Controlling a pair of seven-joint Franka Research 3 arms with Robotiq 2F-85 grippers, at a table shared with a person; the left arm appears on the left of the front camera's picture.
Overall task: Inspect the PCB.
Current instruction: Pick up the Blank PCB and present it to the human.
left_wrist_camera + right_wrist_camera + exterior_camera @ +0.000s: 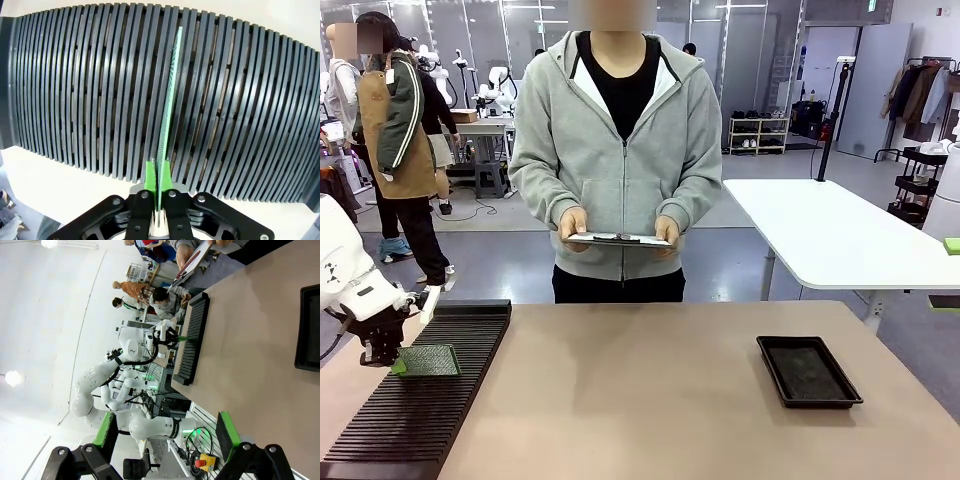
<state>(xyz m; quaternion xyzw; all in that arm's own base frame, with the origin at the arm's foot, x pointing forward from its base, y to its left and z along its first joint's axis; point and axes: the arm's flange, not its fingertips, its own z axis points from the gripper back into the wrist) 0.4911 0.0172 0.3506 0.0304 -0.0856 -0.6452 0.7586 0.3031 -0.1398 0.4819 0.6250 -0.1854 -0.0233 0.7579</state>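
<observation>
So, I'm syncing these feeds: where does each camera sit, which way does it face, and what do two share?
Front view: fixed on the robot's side, facing across the table at the person holding a clipboard; left tool shut on the PCB at the rack.
Left wrist view: on that wrist, looking along its green pads at the rack's slats.
Right wrist view: on that wrist, rolled sideways; right tool open, black tray beyond.
Shared: front and left wrist show PCB and rack.
</observation>
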